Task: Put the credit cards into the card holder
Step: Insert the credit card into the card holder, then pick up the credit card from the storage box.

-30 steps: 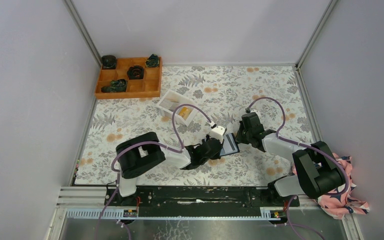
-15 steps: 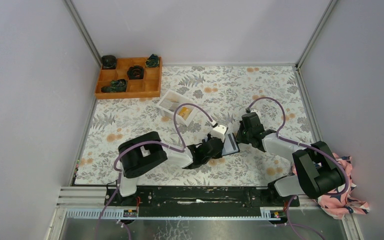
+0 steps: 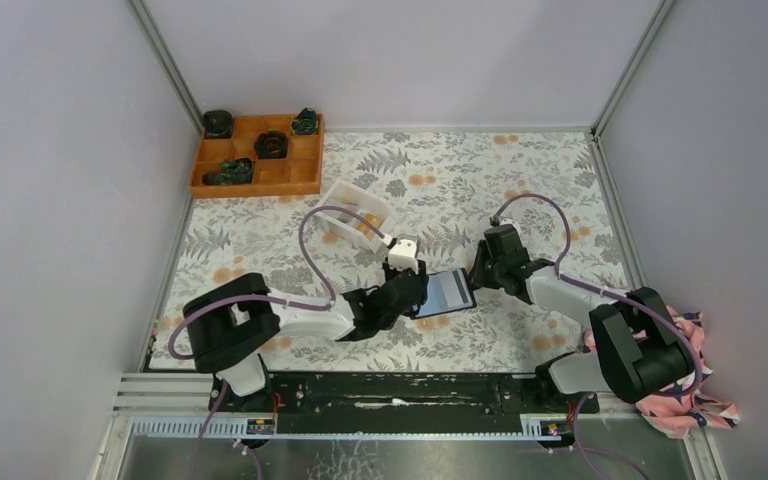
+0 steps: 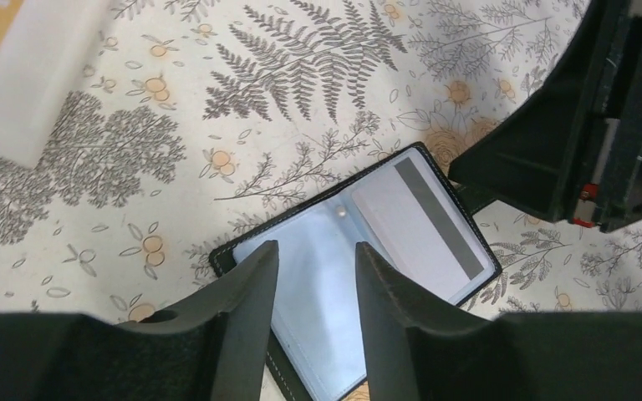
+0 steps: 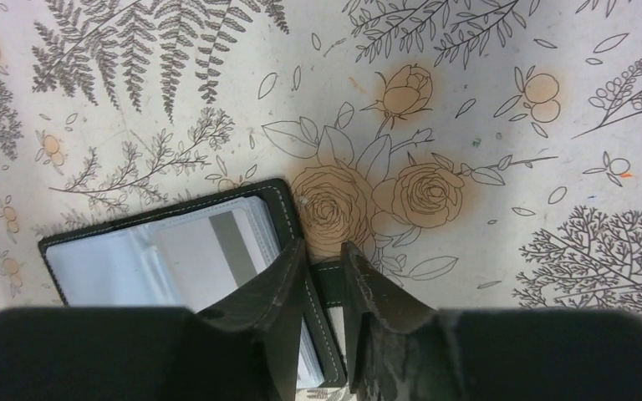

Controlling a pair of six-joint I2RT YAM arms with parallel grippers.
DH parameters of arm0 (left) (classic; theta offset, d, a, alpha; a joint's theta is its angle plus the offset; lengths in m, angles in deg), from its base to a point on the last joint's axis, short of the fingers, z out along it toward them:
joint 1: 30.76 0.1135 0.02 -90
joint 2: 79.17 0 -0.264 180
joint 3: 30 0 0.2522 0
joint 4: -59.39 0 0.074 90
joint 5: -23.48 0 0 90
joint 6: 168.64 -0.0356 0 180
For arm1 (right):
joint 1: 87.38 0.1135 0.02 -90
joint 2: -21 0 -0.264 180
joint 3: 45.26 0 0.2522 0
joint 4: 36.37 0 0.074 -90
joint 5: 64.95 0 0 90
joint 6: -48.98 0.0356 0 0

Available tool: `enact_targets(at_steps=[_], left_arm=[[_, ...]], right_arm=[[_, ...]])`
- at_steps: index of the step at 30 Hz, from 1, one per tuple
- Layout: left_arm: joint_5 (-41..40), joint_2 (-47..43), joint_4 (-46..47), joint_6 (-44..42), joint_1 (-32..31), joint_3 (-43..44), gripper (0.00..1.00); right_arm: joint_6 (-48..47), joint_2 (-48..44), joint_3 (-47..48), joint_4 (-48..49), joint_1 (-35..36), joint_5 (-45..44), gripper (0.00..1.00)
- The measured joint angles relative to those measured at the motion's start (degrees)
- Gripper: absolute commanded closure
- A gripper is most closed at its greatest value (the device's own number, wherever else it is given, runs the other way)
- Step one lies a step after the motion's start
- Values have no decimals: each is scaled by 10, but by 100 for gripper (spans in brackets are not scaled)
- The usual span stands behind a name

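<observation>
Centre of top view: card holder (image 3: 445,291) open flat on floral cloth (image 3: 520,180). Risk: if neither gripper pins it, holder may slide or fold when next card is pushed in. Left gripper (image 4: 313,259) open, empty, over holder's bare leaf; right gripper (image 5: 324,251) has jaws narrowly apart astride clasp tab (image 5: 323,274). Black stitched leather-like shell, glossy pale pockets; thin grey-white credit card (image 4: 422,221), dark stripe, in other pocket.

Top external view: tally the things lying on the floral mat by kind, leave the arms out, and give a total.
Card holder: 1
Grey-striped card in it: 1
White tray: 1
Orange box: 1
Dark items in the box: 4
Total: 8, leaving out the orange-yellow cards in the tray, which are too small to count.
</observation>
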Motion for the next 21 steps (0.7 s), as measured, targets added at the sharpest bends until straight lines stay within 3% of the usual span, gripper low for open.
enact_targets(at_steps=[5, 14, 21], left_arm=[[-9, -23, -19, 42, 0, -25, 46], [-2, -33, -44, 131, 0, -101, 43], [-34, -149, -84, 209, 0, -157, 21]], right_arm=[[-10, -39, 7, -30, 0, 5, 59], [-28, -94, 14, -64, 0, 14, 57], [-46, -94, 67, -96, 2, 40, 55]])
